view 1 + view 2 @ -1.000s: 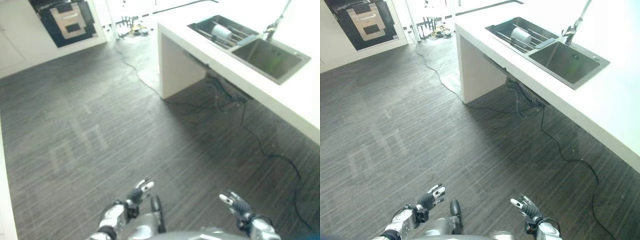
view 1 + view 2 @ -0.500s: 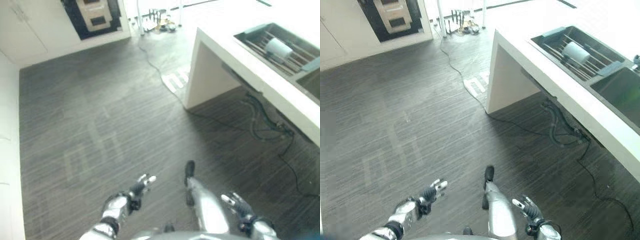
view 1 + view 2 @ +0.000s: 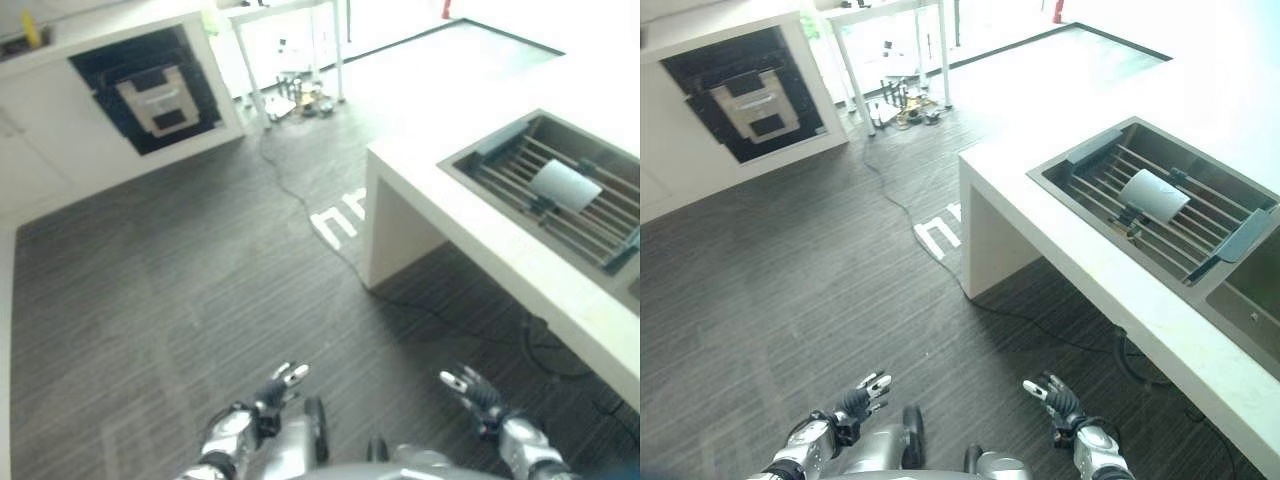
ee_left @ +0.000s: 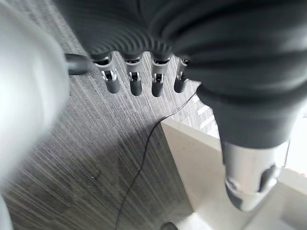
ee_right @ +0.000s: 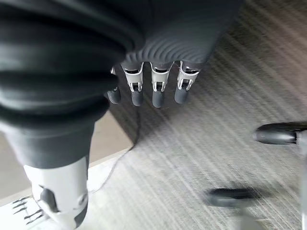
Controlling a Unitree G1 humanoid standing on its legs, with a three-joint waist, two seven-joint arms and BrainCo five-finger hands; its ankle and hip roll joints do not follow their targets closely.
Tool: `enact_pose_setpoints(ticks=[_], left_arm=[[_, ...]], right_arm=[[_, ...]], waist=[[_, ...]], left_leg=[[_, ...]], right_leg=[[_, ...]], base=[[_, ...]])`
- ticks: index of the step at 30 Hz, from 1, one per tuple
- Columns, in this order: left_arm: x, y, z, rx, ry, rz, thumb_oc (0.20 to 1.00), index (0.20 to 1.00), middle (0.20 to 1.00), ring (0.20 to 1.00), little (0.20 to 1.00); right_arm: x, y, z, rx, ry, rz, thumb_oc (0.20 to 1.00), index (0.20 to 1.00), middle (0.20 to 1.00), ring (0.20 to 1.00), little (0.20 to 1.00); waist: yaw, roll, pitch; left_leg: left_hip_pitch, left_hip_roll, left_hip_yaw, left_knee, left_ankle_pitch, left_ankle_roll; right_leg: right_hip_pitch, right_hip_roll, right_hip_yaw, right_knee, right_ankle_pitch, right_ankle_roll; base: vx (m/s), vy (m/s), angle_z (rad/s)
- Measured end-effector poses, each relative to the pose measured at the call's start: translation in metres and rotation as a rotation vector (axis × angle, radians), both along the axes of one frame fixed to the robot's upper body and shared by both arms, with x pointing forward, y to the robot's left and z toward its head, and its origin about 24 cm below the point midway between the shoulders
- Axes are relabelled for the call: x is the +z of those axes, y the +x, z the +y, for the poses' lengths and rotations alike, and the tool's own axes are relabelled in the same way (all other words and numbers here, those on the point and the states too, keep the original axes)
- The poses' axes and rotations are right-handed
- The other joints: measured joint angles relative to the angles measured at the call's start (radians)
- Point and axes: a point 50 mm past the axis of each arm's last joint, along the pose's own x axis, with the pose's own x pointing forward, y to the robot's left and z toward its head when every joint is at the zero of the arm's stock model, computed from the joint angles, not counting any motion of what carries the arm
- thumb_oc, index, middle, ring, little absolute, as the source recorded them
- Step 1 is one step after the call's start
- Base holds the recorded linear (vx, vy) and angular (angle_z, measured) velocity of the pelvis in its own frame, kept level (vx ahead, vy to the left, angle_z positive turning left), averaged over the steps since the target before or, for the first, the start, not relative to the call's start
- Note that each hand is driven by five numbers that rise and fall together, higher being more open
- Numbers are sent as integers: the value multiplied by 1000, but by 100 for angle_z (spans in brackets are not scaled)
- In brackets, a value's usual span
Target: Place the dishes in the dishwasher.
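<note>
- Left eye view: left hand (image 3: 268, 398) and right hand (image 3: 475, 396) both hang low over the dark floor (image 3: 180, 290), empty. The white dish (image 3: 565, 184) lies on the rack (image 3: 560, 205) in the sink, set in the bench (image 3: 480, 250), well apart, ahead and to the robot's right. Right hand is nearer.
- Right eye view: dish (image 3: 1154, 196) lies tilted on its side on the rack bars, long axis roughly along them. A dark panel (image 3: 745, 95) sits in the far cabinet front, ahead-left; cannot tell if it's the dishwasher.
- Left wrist view: fingers (image 4: 135, 81) relaxed, nearly straight, holding nothing; bench leg past them.
- Right wrist view: fingers (image 5: 159, 90) loose, uncurled, empty, over floor.
- Judgement: next move needs closing in on the bench before the right hand can reach.
</note>
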Motion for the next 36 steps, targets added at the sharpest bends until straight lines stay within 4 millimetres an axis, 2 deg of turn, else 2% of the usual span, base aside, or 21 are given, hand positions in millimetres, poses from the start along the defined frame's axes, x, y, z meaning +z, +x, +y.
enact_pose_setpoints(ticks=[2,3,4,6,7,10,13,17,18,19,20,21,23,26,29,31,32,33,34,35,36], left_arm=[[-1,-5,2,19,-1,-6,1000,1000,1000,1000,1000],[-1,-5,3,11,4,-2,1000,1000,1000,1000,1000],[2,0,6,-5,19,-15,1000,1000,1000,1000,1000],[7,14,8,-32,35,-46,1000,1000,1000,1000,1000],[11,23,10,-71,60,-64,1000,1000,1000,1000,1000],[16,36,12,-86,77,-95,1000,1000,1000,1000,1000],[11,26,11,-108,84,-60,1000,1000,1000,1000,1000],[6,13,14,-89,94,-25,1000,1000,1000,1000,1000],[5,9,15,-77,94,-25,1000,1000,1000,1000,1000],[3,-2,19,-38,98,-10,1000,1000,1000,1000,1000],[2,-5,23,-16,110,3,1000,1000,1000,1000,1000],[6,5,24,-6,121,-17,1000,1000,1000,1000,1000],[9,16,21,-3,124,-43,1000,1000,1000,1000,1000],[0,-7,32,73,144,44,1000,1000,1000,1000,1000],[-17,-57,23,177,79,204,1000,1000,1000,1000,1000],[-20,-69,23,205,80,238,1000,1000,1000,1000,1000],[-16,-57,30,243,87,191,1000,1000,1000,1000,1000],[-11,-41,35,256,90,129,1000,1000,1000,1000,1000],[-9,-35,33,247,78,109,1000,1000,1000,1000,1000],[-9,-32,28,236,59,93,1000,1000,1000,1000,1000],[-10,-33,24,222,42,97,1000,1000,1000,1000,1000]], right_arm=[[-4,-18,-9,-21,-17,41,1000,1000,1000,1000,1000],[-6,-25,-11,-29,-22,52,1000,1000,1000,1000,1000],[-8,-29,-7,-39,-5,58,1000,1000,1000,1000,1000],[-12,-36,-2,-44,9,72,1000,1000,1000,1000,1000],[-16,-45,3,-78,29,89,1000,1000,1000,1000,1000],[-19,-51,8,-87,43,103,1000,1000,1000,1000,1000],[-21,-55,14,-130,57,99,1000,1000,1000,1000,1000],[-21,-52,14,-170,18,89,1000,1000,1000,1000,1000],[-20,-45,14,-170,10,79,1000,1000,1000,1000,1000],[-18,-32,20,-156,10,64,1000,1000,1000,1000,1000],[-16,-25,23,-138,11,37,1000,1000,1000,1000,1000],[-16,-29,19,-154,4,43,1000,1000,1000,1000,1000],[-20,-43,15,-189,-6,86,1000,1000,1000,1000,1000],[-24,-56,15,-192,0,126,1000,1000,1000,1000,1000],[-23,-71,-5,-177,-48,173,1000,1000,1000,1000,1000],[-21,-72,-12,-172,-64,174,1000,1000,1000,1000,1000],[-21,-69,-12,-175,-63,167,1000,1000,1000,1000,1000],[-19,-63,-13,-174,-68,153,1000,1000,1000,1000,1000],[-16,-56,-17,-174,-84,137,1000,1000,1000,1000,1000],[-14,-51,-20,-173,-94,124,1000,1000,1000,1000,1000],[-12,-47,-24,-168,-108,119,1000,1000,1000,1000,1000]], waist=[[12,24,-7],[2,35,-16],[-14,7,-17],[-30,-12,-21],[-50,-10,-24],[-98,-12,-27],[-105,-20,-35],[-103,-38,-37],[-86,-31,-41],[-50,-13,-41],[-26,-13,-42],[-44,-19,-45],[-48,-28,-49],[-53,-48,-61],[-65,39,-78],[-54,46,-83],[-37,0,-80],[-16,-18,-74],[-16,-16,-72],[-16,-11,-70],[-3,-6,-67]], left_leg=[[-10,20,132,115,-15,37],[14,28,175,127,39,70],[54,8,198,105,79,105],[159,-13,213,2,124,156],[189,-22,227,-4,161,188],[199,-49,259,-4,127,225],[205,-62,312,-4,104,229],[210,-48,388,23,77,197],[215,-11,478,23,82,190],[224,46,595,25,70,186],[235,74,642,27,57,168],[238,76,636,22,37,155],[247,76,617,27,38,136],[281,102,613,24,50,76],[298,236,564,71,50,28],[246,303,483,207,94,25],[152,304,391,350,171,-3],[30,285,309,525,194,-24],[-27,238,276,577,156,-24],[-55,180,251,567,105,-4],[-17,123,245,404,80,-3]], right_leg=[[59,-20,27,3,-53,42],[81,-20,20,25,-93,69],[62,-52,7,111,-127,97],[-14,-89,-57,302,-135,118],[-67,-88,-67,366,-198,127],[-224,-72,-74,328,-191,119],[-331,-93,-64,299,-64,115],[-341,-92,-52,232,20,147],[-339,-109,-135,189,6,149],[-356,-152,-334,232,10,163],[-374,-208,-440,301,16,190],[-333,-272,-438,286,38,240],[-285,-320,-352,237,54,284],[-268,-297,-322,161,71,250],[-254,-150,-311,203,33,145],[-257,-97,-310,255,-28,84],[-267,-106,-303,261,-41,60],[-254,-107,-285,235,-23,15],[-239,-104,-282,206,-15,7],[-225,-102,-277,184,-16,9],[-217,-97,-254,163,-2,40]], base=[[132,158,-130],[185,185,-76],[193,188,-88],[170,200,-104],[119,190,-75],[92,152,-35],[56,68,-41],[-29,-13,-70],[-99,-167,-214],[-57,-227,-278],[33,-375,-232],[90,-433,-105],[117,-415,-13],[129,-426,-4],[86,-386,-18],[41,-300,-13],[56,-92,-20],[116,57,-21],[155,156,-26],[152,154,-39],[127,145,-79]])
